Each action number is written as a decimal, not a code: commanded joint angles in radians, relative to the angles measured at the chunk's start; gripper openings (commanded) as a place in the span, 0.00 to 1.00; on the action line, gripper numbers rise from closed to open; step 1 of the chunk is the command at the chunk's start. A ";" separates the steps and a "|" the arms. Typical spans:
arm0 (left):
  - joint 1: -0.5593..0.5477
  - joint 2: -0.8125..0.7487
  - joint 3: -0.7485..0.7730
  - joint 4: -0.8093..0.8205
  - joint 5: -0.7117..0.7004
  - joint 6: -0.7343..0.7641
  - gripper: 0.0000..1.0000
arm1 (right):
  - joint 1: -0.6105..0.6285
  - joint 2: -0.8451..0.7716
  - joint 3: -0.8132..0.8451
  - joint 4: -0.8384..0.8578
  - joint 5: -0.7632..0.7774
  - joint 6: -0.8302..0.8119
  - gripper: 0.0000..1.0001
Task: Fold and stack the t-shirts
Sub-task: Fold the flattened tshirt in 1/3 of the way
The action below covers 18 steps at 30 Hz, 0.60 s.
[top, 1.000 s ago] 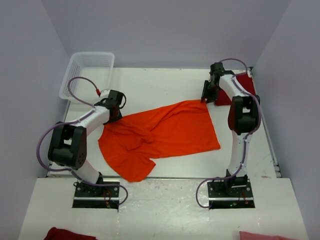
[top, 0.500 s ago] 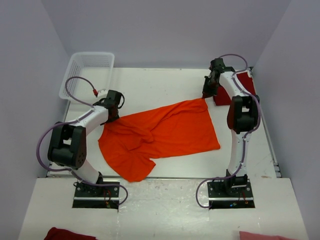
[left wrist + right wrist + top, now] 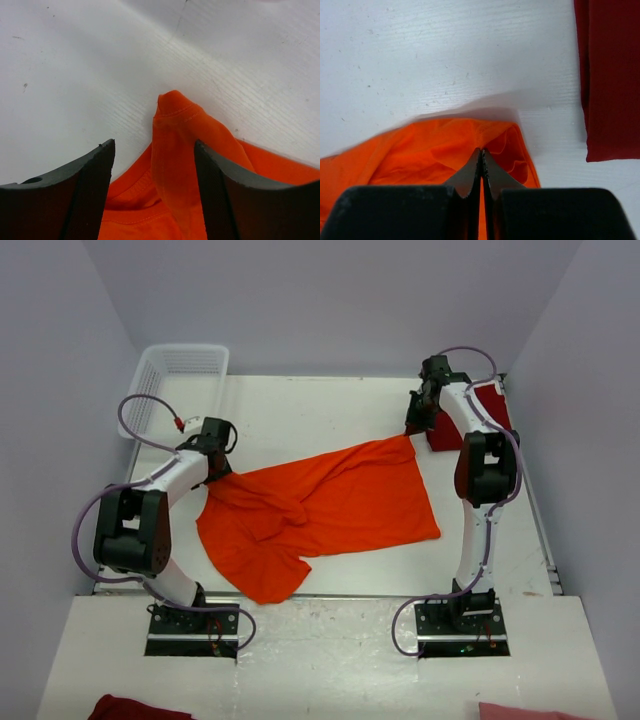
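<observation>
The left claw has shifted toward the far left since a second ago and now gapes wide, a raised ridge of the orange t-shirt standing between its fingers. The right claw, partly open then, is now pinched tight on that shirt's far corner. The folded dark red t-shirt lies just to its right, apart. The white basket stands beyond the left claw, both shirts outside it on the table

Flat tee ctr, folded tee far R.
</observation>
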 commanded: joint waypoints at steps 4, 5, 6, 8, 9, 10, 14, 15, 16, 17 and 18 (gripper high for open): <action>0.056 0.021 0.011 0.136 0.113 0.066 0.61 | -0.004 -0.001 0.020 -0.003 -0.029 -0.017 0.00; 0.059 0.039 0.014 0.149 0.126 0.075 0.60 | -0.005 0.000 0.022 -0.001 -0.031 -0.017 0.00; 0.060 0.049 0.012 0.163 0.137 0.081 0.57 | -0.004 0.002 0.023 -0.001 -0.038 -0.016 0.00; 0.065 0.075 0.009 0.201 0.180 0.100 0.55 | -0.004 0.003 0.025 0.000 -0.042 -0.016 0.00; 0.065 0.084 0.006 0.218 0.197 0.106 0.52 | -0.004 0.005 0.023 0.000 -0.042 -0.016 0.00; 0.065 0.101 0.005 0.229 0.217 0.111 0.51 | -0.004 0.005 0.023 0.000 -0.046 -0.016 0.00; 0.066 0.156 0.017 0.255 0.251 0.118 0.45 | -0.004 0.002 0.026 0.000 -0.049 -0.017 0.00; 0.065 0.164 0.020 0.255 0.251 0.118 0.38 | -0.004 0.000 0.025 0.000 -0.048 -0.017 0.00; 0.066 0.173 0.020 0.258 0.254 0.118 0.34 | -0.005 0.000 0.025 0.000 -0.051 -0.017 0.00; 0.068 0.176 0.019 0.260 0.249 0.117 0.20 | -0.004 -0.003 0.025 0.000 -0.051 -0.016 0.00; 0.068 0.173 0.019 0.258 0.243 0.115 0.13 | -0.004 -0.001 0.023 0.000 -0.049 -0.014 0.00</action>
